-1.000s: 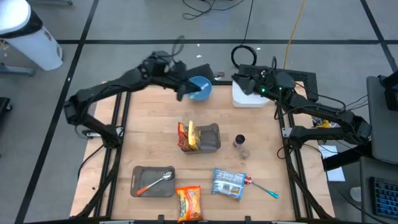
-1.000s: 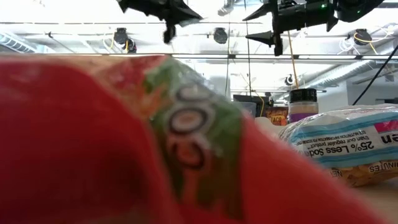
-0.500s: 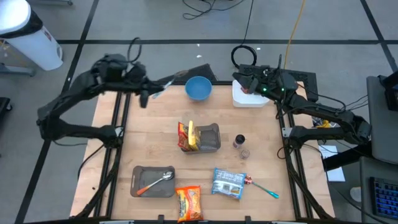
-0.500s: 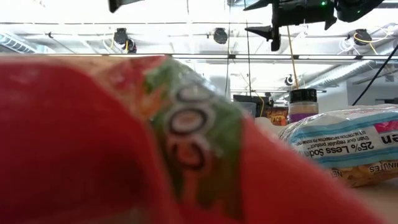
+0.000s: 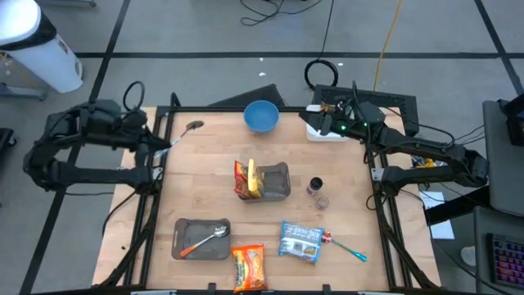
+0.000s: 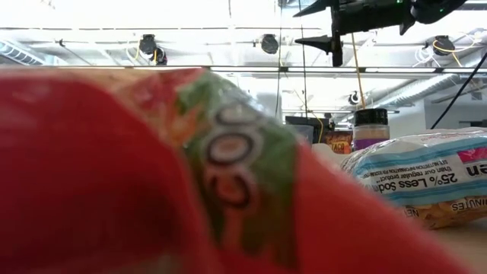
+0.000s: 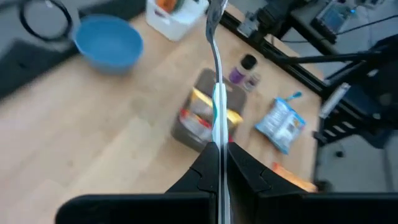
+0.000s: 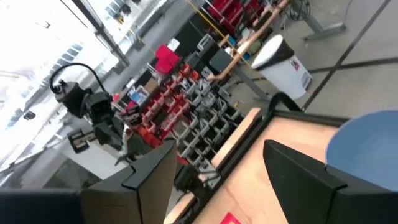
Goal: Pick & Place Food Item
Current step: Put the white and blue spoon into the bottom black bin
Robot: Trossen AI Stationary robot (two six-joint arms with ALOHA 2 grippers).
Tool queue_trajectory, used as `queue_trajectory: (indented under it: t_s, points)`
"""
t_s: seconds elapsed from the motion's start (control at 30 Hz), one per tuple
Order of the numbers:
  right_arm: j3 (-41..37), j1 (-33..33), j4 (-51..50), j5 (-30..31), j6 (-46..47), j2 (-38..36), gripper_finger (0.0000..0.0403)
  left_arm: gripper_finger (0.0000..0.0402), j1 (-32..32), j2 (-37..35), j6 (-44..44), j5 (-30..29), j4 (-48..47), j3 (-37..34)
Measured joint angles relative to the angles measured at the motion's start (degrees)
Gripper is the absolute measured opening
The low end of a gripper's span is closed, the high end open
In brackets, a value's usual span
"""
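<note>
My left gripper (image 7: 219,163) is clamped on a spoon (image 5: 182,134) at the far left corner of the table (image 5: 205,188); the spoon's long axis runs straight out from my fingers, bowl end away from me. The food packets sit well inboard: one upright in the grey tray (image 5: 275,182) at table centre, an orange packet (image 5: 248,267) and a blue-white packet (image 5: 300,242) at the near edge. My right gripper (image 5: 314,112) hangs with its fingers part open and empty over the white container (image 5: 327,131), about as near the centre tray.
</note>
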Motion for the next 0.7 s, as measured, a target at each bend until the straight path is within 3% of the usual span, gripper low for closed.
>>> queue_trajectory:
  t_s: [0.2,0.47,0.7]
  points:
    - [0.0,2.5,-1.9,0.0,-1.4,0.0,0.0232,0.0010,-8.8,1.8,-5.0,-3.1,-0.5,0.0]
    - [0.0,8.4,-4.9,0.0,-1.1,0.0,0.0229,0.0010,-21.0,12.9,-6.7,-5.8,1.8,-0.1]
    - [0.0,13.3,-5.4,0.2,-1.1,0.0,0.0228,0.0010,-34.9,19.9,-17.5,-11.9,3.1,-0.1]
